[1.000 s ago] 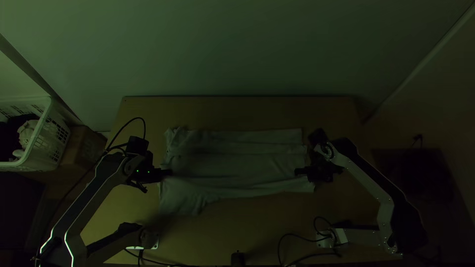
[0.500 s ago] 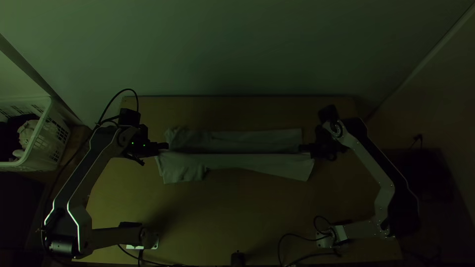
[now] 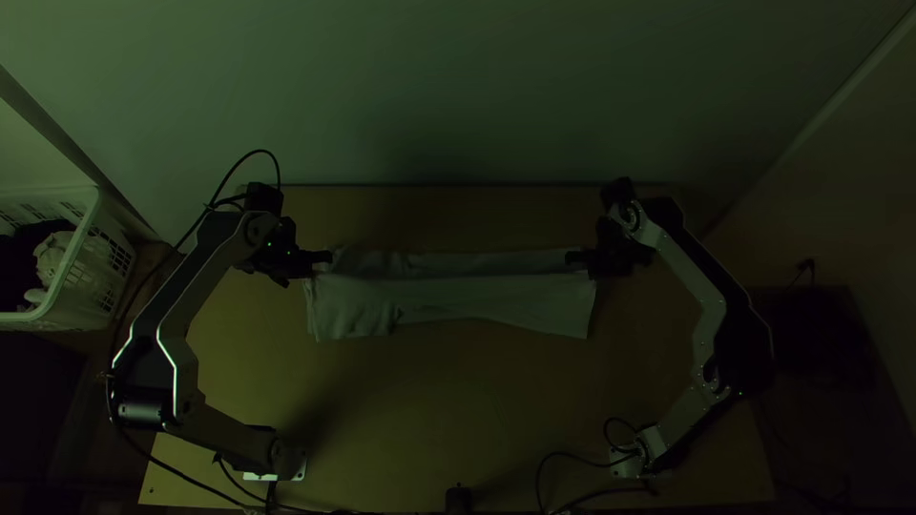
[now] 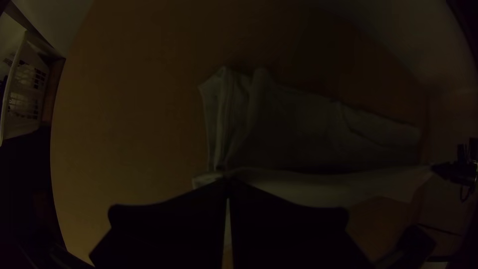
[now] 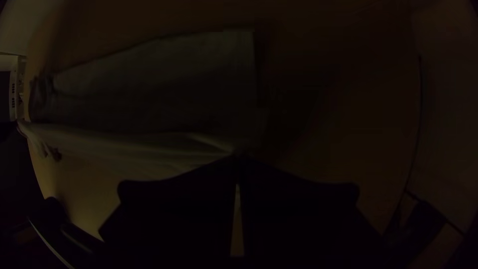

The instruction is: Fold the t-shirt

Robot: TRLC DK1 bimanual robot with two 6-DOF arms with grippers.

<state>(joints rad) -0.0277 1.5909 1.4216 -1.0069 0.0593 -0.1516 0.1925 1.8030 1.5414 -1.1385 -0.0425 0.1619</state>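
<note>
Left gripper [image 3: 322, 257]: jaws pressed together, pinching t-shirt [image 3: 458, 298] edge. Right gripper [image 3: 574, 257]: jaws likewise, at opposite end.

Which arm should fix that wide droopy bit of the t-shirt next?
Left, I think. The left gripper holds the t-shirt at the end with the wide bit. The right gripper holds the opposite end, so it would probably have farther to go.
</note>
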